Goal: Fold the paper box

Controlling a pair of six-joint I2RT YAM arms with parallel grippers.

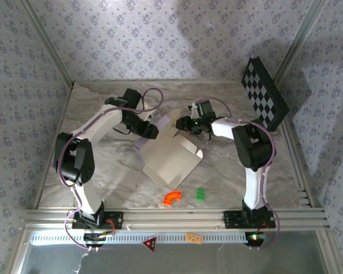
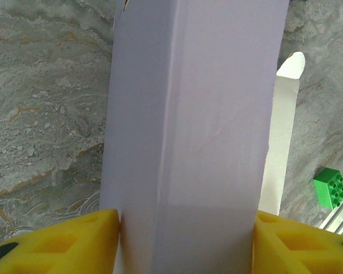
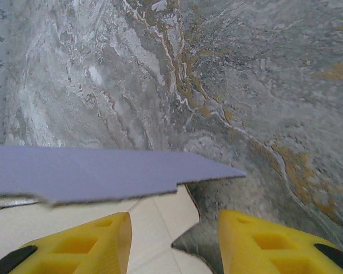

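The half-folded paper box (image 1: 170, 162) lies mid-table on the marbled table (image 1: 103, 171), between both arms. The left gripper (image 2: 186, 228) clamps a raised wall (image 2: 188, 114) of it, jaws pressed to either side. The right gripper (image 3: 174, 228) stands parted, holding nothing (a lilac flap (image 3: 103, 171) hangs just ahead of its tips).

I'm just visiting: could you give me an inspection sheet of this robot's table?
Surface: grey marbled table.
Job's things: paper box, partly folded, mid-table, panels raised.
Clutter: orange curved piece and green brick near the front edge.
End effectors: left end effector closed on a box panel; right end effector open beside a flap.
Cables: purple cables loop along both arms.
Surroundings: patterned walls; checkered board leaning back right.
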